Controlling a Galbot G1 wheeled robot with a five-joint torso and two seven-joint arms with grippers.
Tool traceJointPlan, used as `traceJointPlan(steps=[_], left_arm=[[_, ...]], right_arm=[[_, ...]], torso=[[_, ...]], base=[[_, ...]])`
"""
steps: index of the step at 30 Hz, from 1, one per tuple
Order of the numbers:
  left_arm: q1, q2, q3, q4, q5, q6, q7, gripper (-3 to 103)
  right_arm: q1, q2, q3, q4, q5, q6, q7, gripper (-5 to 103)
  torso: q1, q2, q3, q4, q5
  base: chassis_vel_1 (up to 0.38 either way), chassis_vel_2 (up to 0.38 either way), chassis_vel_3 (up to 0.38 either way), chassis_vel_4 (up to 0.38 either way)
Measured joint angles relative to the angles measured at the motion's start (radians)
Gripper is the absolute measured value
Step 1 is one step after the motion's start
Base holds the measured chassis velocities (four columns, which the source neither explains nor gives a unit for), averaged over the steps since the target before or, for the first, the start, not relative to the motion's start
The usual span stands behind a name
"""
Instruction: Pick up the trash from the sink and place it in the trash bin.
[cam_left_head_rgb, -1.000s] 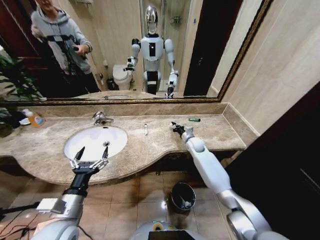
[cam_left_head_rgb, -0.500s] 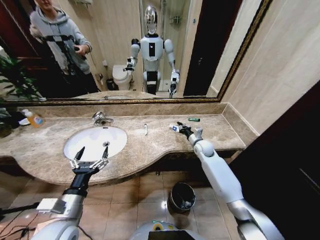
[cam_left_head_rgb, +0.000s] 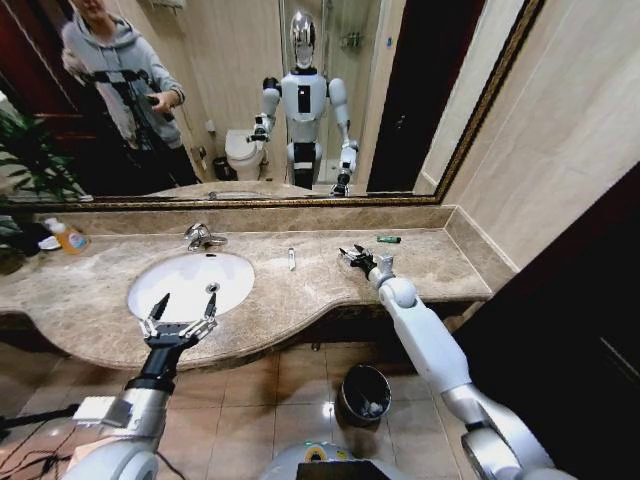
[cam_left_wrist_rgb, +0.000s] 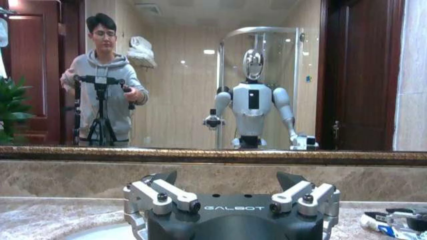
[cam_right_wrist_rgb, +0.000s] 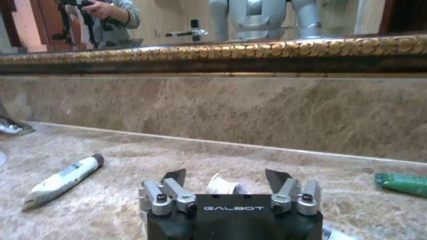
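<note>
Here my right gripper (cam_left_head_rgb: 352, 257) hovers low over the brown marble countertop (cam_left_head_rgb: 440, 262), jaws spread wide around a small crumpled white wrapper (cam_right_wrist_rgb: 222, 184) lying just ahead between the tips. A white tube with a dark cap (cam_right_wrist_rgb: 65, 179) lies at ten o'clock, long axis slanting toward the white oval sink (cam_left_head_rgb: 190, 283); a small green tube (cam_left_head_rgb: 388, 239) lies at two o'clock, near the back wall. My left gripper (cam_left_head_rgb: 178, 318) waits open over the sink's front rim. The round dark trash bin (cam_left_head_rgb: 364, 391) stands on the floor below the counter edge.
</note>
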Motion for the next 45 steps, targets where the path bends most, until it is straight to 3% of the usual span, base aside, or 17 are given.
traceJointPlan(steps=[2, 4, 5, 6, 22, 24, 25, 28, 29, 34, 37, 40, 41, 43, 44, 45], left_arm=[[0.0, 0.0, 0.0, 0.0, 0.0, 0.0, 0.0, 100], [0.0, 0.0, 0.0, 0.0, 0.0, 0.0, 0.0, 100], [0.0, 0.0, 0.0, 0.0, 0.0, 0.0, 0.0, 100], [0.0, 0.0, 0.0, 0.0, 0.0, 0.0, 0.0, 100], [0.0, 0.0, 0.0, 0.0, 0.0, 0.0, 0.0, 100], [0.0, 0.0, 0.0, 0.0, 0.0, 0.0, 0.0, 100], [0.0, 0.0, 0.0, 0.0, 0.0, 0.0, 0.0, 100], [0.0, 0.0, 0.0, 0.0, 0.0, 0.0, 0.0, 100], [0.0, 0.0, 0.0, 0.0, 0.0, 0.0, 0.0, 100], [0.0, 0.0, 0.0, 0.0, 0.0, 0.0, 0.0, 100], [0.0, 0.0, 0.0, 0.0, 0.0, 0.0, 0.0, 100], [0.0, 0.0, 0.0, 0.0, 0.0, 0.0, 0.0, 100], [0.0, 0.0, 0.0, 0.0, 0.0, 0.0, 0.0, 100], [0.0, 0.0, 0.0, 0.0, 0.0, 0.0, 0.0, 100], [0.0, 0.0, 0.0, 0.0, 0.0, 0.0, 0.0, 100], [0.0, 0.0, 0.0, 0.0, 0.0, 0.0, 0.0, 100]], right_arm=[[0.0, 0.001, -0.002, -0.001, -0.001, 0.0, -0.001, 80], [0.001, 0.005, -0.013, -0.005, -0.004, 0.0, -0.004, 90], [0.001, 0.005, -0.013, -0.005, -0.004, 0.0, -0.004, 90], [0.005, 0.008, -0.018, -0.01, -0.006, 0.0, -0.007, 99], [0.04, 0.018, -0.006, -0.109, -0.076, 0.033, 0.027, 100], [0.025, 0.003, 0.016, -0.105, -0.077, 0.04, 0.032, 97], [0.024, 0.0, 0.02, -0.104, -0.077, 0.043, 0.032, 90], [0.023, -0.001, 0.021, -0.104, -0.078, 0.046, 0.03, 90], [0.022, -0.001, 0.02, -0.105, -0.078, 0.05, 0.026, 83], [0.018, 0.0, 0.007, -0.104, -0.079, 0.058, 0.006, 75], [0.02, 0.001, -0.009, -0.103, -0.079, 0.061, -0.006, 59], [0.026, 0.003, -0.016, -0.105, -0.078, 0.061, -0.008, 59], [0.034, 0.008, -0.024, -0.111, -0.078, 0.061, -0.009, 51], [0.038, 0.01, -0.027, -0.116, -0.078, 0.061, -0.01, 51], [0.043, 0.013, -0.03, -0.123, -0.078, 0.061, -0.011, 43], [0.049, 0.017, -0.033, -0.133, -0.079, 0.062, -0.012, 43]], torso=[[0.0, 0.0, 0.0, 0.0, 0.0], [0.0, 0.0, 0.0, 0.0, 0.0], [0.0, 0.0, 0.0, 0.0, 0.0], [0.0, 0.0, 0.0, 0.0, 0.0], [0.0, 0.0, 0.0, 0.0002, 0.0], [0.0, 0.0, 0.0, -0.0003, 0.0001], [0.0, 0.0, 0.0, -0.0003, 0.0], [0.0, 0.0, 0.0, -0.0002, 0.0], [0.0, 0.0, 0.0, 0.0, 0.0001], [0.0, 0.0, 0.0, 0.0, 0.0001], [0.0, 0.0, 0.0, 0.0, 0.0], [0.0, 0.0, 0.0, 0.0, 0.0], [0.0, 0.0, 0.0, 0.0, 0.0], [0.0, 0.0, 0.0, 0.0, 0.0], [0.0, 0.0, 0.0, 0.0, 0.0], [0.0, 0.0, 0.0, 0.0, 0.0]], base=[[0.0, 0.0, 0.0, 0.0], [0.0, 0.0, 0.0, 0.0], [0.0, 0.0, 0.0, 0.0], [0.0, 0.0, 0.0, 0.0], [0.0, 0.0, 0.0, 0.0], [0.0, 0.0, 0.0, 0.0], [0.0, 0.0, 0.0, 0.0], [0.0, 0.0, 0.0, 0.0], [0.0, 0.0, 0.0, 0.0], [0.0, 0.0, 0.0, 0.0], [0.0, 0.0, 0.0, 0.0], [0.0, 0.0, 0.0, 0.0], [0.0, 0.0, 0.0, 0.0], [0.0, 0.0, 0.0, 0.0], [0.0, 0.0, 0.0, 0.0], [0.0, 0.0, 0.0, 0.0]])
